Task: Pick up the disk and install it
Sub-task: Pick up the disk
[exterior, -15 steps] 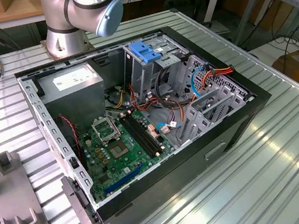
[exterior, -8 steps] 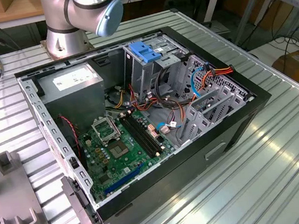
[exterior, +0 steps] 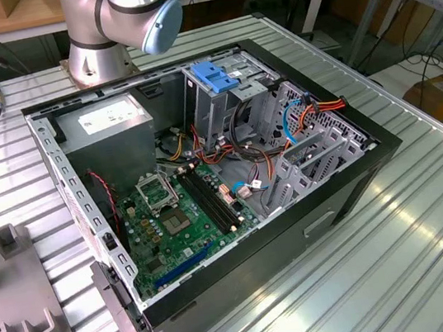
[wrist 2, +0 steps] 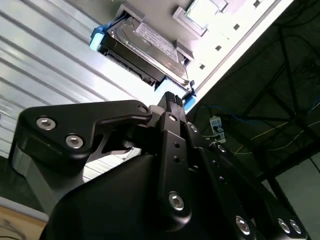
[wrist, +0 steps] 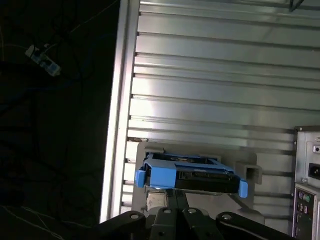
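While a computer case [exterior: 327, 200] was seen on the worktop [exterior: 402, 256] in the exterior view, the disk [wrist 2: 142, 50] was shown by the second wrist view in a holder [wrist 2: 183, 50], lengthwise straight ahead of the tool [wrist 2: 171, 97], found pressed together and empty in the first wrist view.

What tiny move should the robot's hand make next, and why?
Probably inch closer to the dark grey disk with blue plastic rails. In the first wrist view the black hand is right at its edge, and the disk sits in a grey holder on the ribbed metal table, not picked up yet.
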`<state>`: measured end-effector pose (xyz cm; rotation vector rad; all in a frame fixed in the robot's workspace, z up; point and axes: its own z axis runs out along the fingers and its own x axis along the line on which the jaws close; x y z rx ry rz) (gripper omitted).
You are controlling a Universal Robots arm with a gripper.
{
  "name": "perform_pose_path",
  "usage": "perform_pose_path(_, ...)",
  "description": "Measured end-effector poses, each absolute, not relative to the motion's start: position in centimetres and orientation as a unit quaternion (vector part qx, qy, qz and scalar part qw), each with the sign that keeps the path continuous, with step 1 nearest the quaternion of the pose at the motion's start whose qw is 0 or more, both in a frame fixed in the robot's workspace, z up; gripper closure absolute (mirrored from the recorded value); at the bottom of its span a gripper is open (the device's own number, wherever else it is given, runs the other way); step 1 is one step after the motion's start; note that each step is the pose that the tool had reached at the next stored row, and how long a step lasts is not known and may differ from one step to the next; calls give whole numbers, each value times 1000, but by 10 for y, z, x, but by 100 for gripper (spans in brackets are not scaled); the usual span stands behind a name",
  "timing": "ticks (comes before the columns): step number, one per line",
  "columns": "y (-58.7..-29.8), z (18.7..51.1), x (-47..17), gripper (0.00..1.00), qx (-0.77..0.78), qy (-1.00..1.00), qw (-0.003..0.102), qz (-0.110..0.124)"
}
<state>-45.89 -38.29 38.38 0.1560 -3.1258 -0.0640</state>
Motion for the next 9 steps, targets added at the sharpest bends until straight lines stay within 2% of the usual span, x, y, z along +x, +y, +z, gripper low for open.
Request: perform_pose_path(9,-383,384,-459,90,160,-987,8,-20)
